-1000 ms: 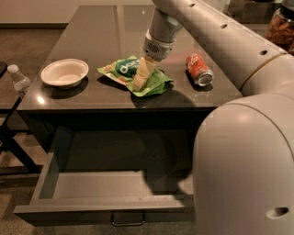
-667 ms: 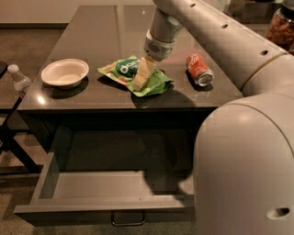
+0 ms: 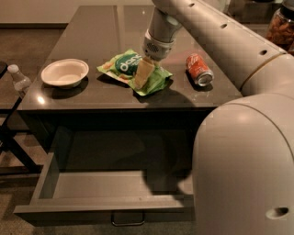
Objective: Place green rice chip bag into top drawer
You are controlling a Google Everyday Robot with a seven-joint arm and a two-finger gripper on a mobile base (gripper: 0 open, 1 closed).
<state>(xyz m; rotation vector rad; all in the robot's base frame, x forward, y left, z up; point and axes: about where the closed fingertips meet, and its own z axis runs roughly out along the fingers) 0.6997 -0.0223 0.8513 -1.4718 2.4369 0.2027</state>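
Green rice chip bag (image 3: 120, 65) under the gripper (image 3: 143, 74) reads roughly "dang".

A dark grey, glossy rectangular tabletop (image 3: 92, 27) runs from near to far, catching soft glints of light. Left of it lies a brown floor (image 3: 27, 46), possibly carpet, with a pale wall strip (image 3: 36, 11) at the far edge. At near left stand black metal frame legs (image 3: 18, 149). The gripper (image 3: 143, 75) hangs over the tabletop's middle.
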